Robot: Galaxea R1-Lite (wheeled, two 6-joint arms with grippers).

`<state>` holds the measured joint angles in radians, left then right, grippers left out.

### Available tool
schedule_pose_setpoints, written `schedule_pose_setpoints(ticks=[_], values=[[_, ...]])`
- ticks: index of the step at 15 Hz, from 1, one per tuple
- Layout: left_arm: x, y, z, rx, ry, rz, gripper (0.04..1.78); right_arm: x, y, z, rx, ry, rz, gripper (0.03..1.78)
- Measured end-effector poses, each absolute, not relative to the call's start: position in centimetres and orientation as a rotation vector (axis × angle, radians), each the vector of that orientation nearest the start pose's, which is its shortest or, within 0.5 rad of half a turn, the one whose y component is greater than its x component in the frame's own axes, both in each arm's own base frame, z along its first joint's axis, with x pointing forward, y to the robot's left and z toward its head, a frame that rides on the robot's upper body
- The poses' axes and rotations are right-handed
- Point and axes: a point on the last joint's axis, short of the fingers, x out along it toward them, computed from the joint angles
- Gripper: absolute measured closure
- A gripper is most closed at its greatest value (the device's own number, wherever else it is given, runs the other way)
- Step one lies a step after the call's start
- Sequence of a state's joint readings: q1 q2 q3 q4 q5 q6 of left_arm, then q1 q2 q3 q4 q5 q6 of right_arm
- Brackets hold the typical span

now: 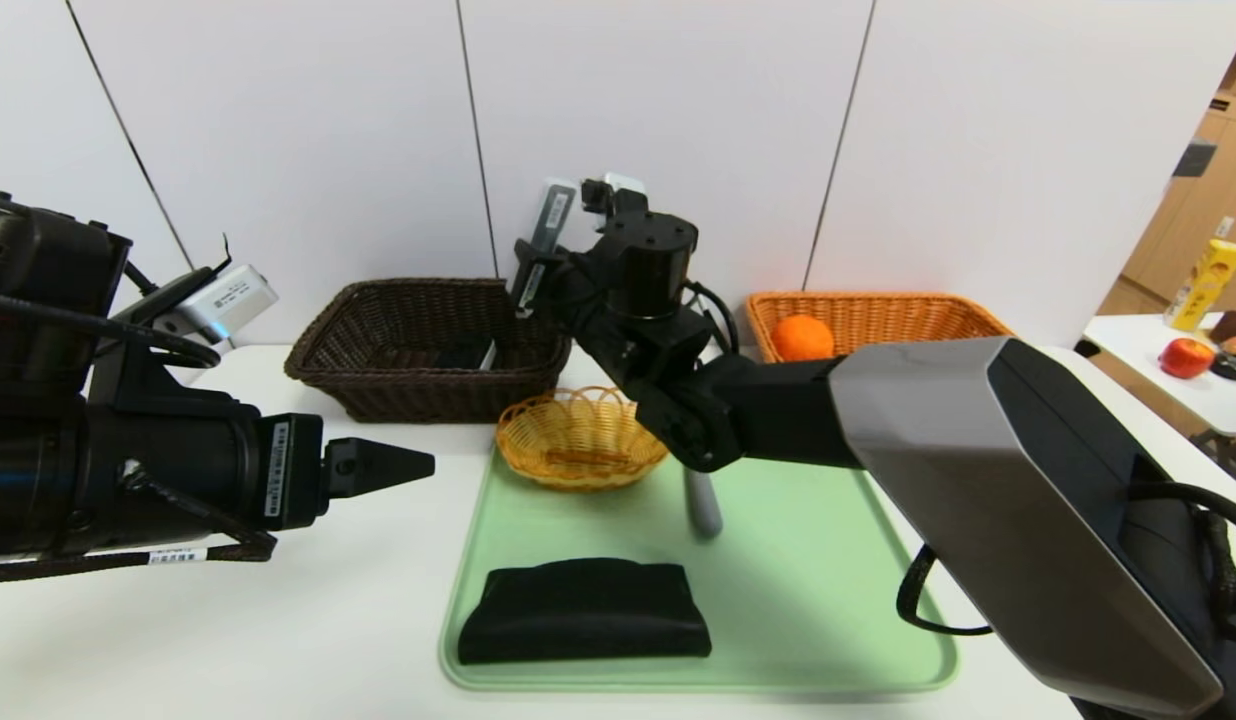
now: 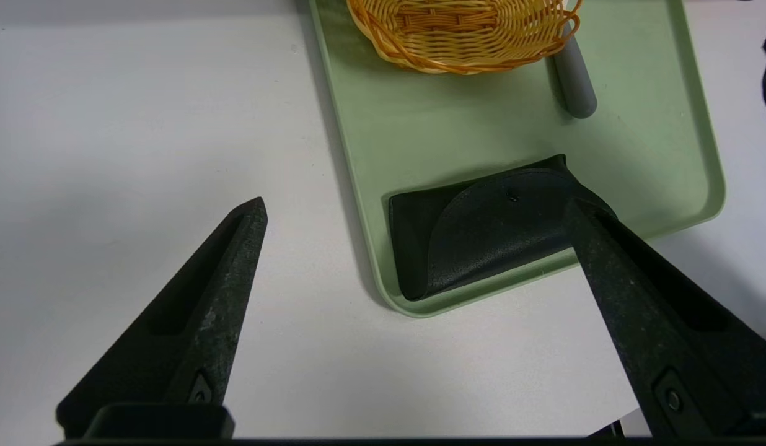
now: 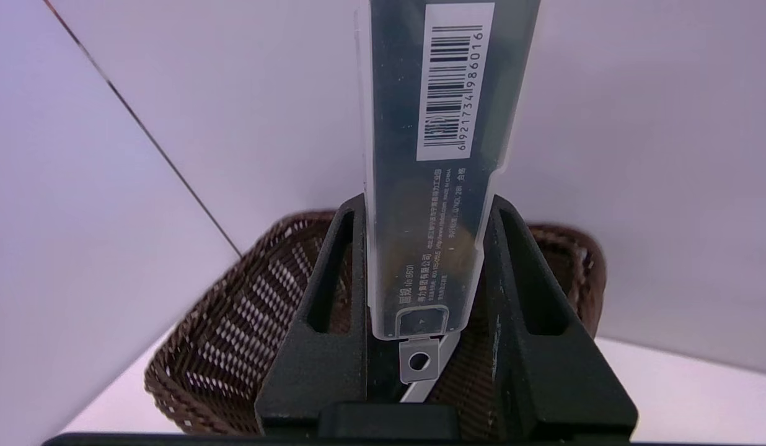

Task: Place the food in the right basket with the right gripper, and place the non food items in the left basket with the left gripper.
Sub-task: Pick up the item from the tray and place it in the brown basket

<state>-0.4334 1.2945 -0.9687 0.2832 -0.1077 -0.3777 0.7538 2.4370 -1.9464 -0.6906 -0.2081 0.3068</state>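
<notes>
Clamping the slim grey case (image 3: 429,186) upright in the right gripper (image 3: 423,235) above the left basket (image 1: 428,350), left gripper (image 2: 414,217) parked, jaws wide apart, beside the tray (image 2: 383,124).

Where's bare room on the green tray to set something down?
Free: the tray's right side, from the peeler and black pouch across to the rim. Also the strip between pouch and small yellow basket. Crowded: the far edge, under the right arm.

The pouch (image 1: 584,610) lies on the tray (image 1: 828,600), before the small basket (image 1: 581,437); the orange (image 1: 802,337) sits in the right basket (image 1: 878,315).
</notes>
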Motion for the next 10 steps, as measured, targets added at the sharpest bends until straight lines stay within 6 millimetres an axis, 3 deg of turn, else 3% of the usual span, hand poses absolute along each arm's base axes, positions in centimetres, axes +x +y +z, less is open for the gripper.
schedule_pose_setpoints(ticks=[4, 7, 10], values=[[17.5, -8.4, 24.4, -0.256, 0.703, -0.399, 0.13, 38.5, 35.8, 17.6, 0.368, -0.049, 0.567, 1.22], [17.7, -8.4, 24.3, -0.254, 0.709, -0.398, 0.13, 38.7, 35.9, 17.1, 0.362, -0.038, 0.578, 0.86], [18.0, -8.6, 24.5, -0.258, 0.695, -0.400, 0.13, 38.6, 35.7, 18.0, 0.367, -0.052, 0.614, 0.62]])
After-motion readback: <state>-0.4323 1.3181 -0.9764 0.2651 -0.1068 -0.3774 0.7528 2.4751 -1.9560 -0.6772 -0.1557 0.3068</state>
